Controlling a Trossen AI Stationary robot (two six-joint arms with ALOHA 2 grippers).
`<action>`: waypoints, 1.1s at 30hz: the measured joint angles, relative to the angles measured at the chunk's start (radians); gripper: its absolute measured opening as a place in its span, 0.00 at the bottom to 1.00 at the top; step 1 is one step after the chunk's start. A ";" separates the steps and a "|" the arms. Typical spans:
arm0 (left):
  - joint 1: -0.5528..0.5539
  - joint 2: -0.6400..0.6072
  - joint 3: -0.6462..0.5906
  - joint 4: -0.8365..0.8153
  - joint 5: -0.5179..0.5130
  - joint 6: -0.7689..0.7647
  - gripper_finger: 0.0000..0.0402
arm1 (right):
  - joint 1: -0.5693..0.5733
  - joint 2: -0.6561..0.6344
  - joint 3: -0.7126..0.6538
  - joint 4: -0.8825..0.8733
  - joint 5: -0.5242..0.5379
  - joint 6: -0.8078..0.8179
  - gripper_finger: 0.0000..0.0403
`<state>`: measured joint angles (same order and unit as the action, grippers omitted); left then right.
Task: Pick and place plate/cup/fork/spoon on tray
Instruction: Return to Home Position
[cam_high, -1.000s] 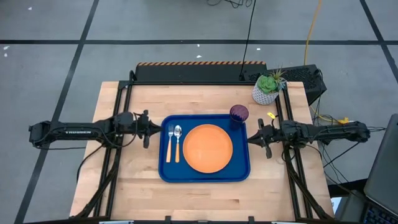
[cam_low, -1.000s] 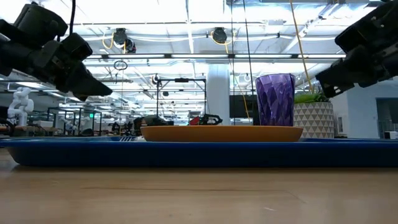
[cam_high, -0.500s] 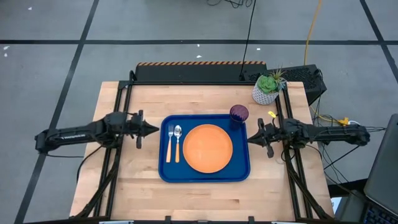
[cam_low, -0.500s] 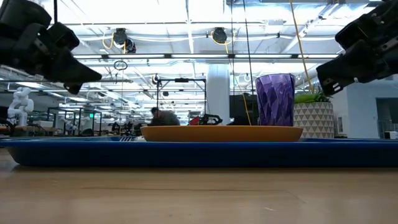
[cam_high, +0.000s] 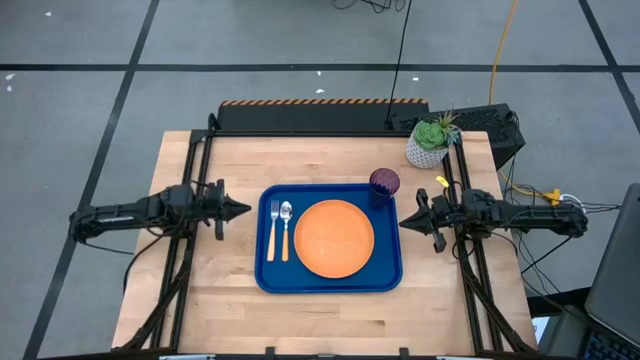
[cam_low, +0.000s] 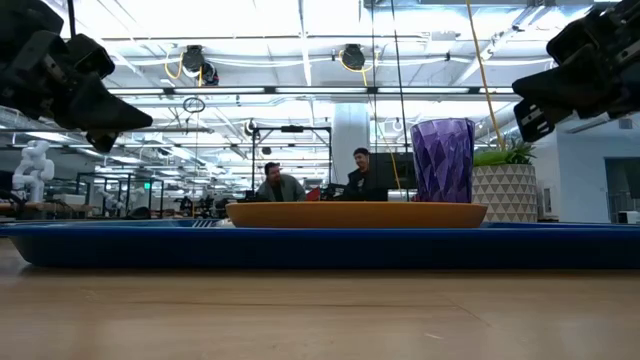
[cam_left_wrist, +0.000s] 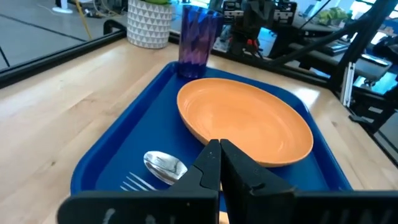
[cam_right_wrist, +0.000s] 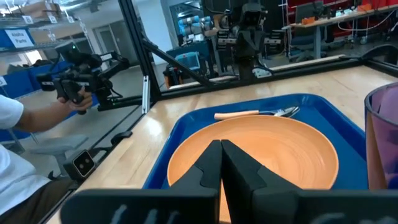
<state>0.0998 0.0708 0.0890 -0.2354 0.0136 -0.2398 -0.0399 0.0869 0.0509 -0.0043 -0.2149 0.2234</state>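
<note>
High view: round flat orange plate (cam_high: 334, 238) sits centre-right on large rectangular blue plastic tray (cam_high: 330, 282). Small tan-handled fork (cam_high: 272, 212) and shiny silver spoon (cam_high: 286, 211) lie side by side left of plate. Translucent dark purple cup (cam_high: 384, 182) stands in tray corner nearest white-potted green plant (cam_high: 428, 145). Left end effector (cam_high: 238, 209) and right end effector (cam_high: 404, 222) flank tray above wooden tabletop (cam_high: 300, 160), both pinched closed, holding nothing.

Grey floor (cam_high: 80, 40) with black tape lines (cam_high: 130, 67); bright ceiling lights (cam_low: 250, 20), white pillar (cam_low: 350, 140) beyond.
</note>
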 joint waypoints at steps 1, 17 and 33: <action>-0.022 0.000 0.000 0.001 -0.019 0.000 0.00 | 0.000 -0.002 0.000 -0.005 0.001 0.000 0.00; -0.189 -0.018 -0.079 0.284 -0.130 0.102 0.00 | 0.000 0.001 -0.001 -0.018 0.002 0.026 0.00; -0.150 -0.021 -0.079 0.314 0.011 0.195 0.00 | 0.001 -0.004 -0.003 0.025 -0.085 -0.034 0.00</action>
<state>-0.0497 0.0498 0.0101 0.0787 0.0247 -0.0446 -0.0391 0.0825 0.0483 0.0203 -0.3000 0.1890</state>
